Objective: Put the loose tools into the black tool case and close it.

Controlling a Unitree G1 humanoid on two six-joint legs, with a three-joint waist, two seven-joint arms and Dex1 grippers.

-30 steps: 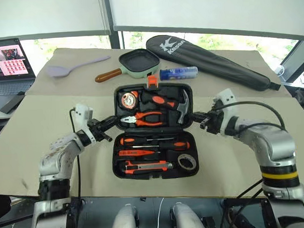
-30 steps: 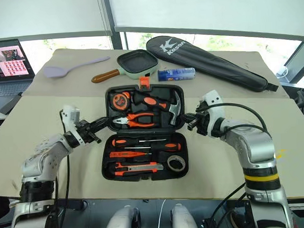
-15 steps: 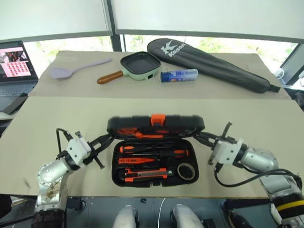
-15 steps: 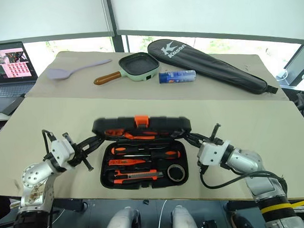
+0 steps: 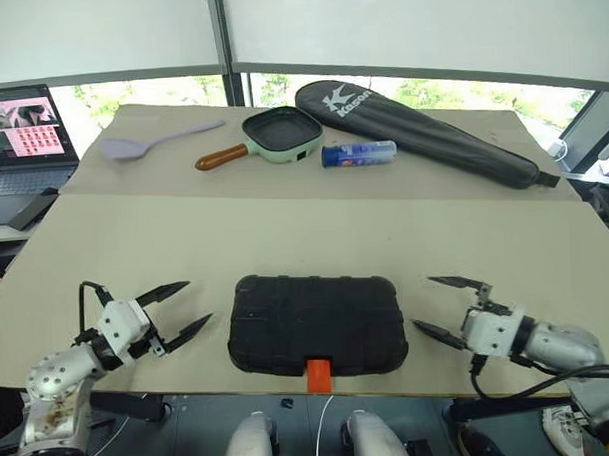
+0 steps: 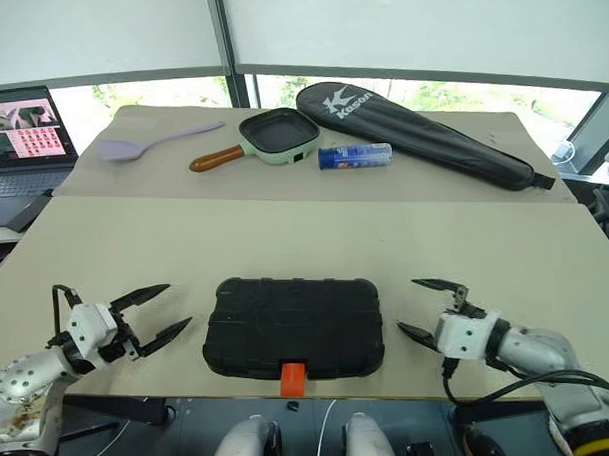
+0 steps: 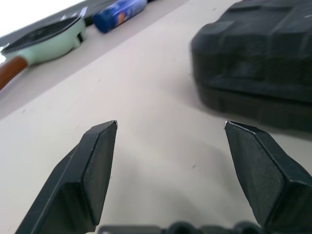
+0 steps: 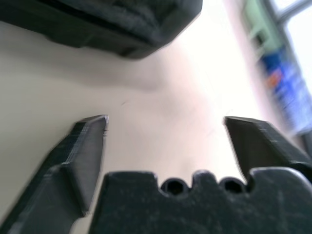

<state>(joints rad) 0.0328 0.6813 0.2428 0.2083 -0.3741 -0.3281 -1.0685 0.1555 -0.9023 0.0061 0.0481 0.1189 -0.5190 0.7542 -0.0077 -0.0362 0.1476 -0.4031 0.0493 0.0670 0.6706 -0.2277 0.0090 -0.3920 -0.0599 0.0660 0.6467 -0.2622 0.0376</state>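
black tool case (image 5: 316, 323): now shut, lid down | left gripper (image 5: 183, 309): released, spread wide, beside case | right gripper (image 5: 439, 305): same

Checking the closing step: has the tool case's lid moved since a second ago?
Yes. The lid of the black tool case has swung down toward the table's near edge, away from the green pan; it now lies shut, with the orange latch at the front.

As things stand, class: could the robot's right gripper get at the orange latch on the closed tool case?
Probably yes. The right gripper is open beside the black tool case, and the orange latch hangs at the near edge with bare table between them.
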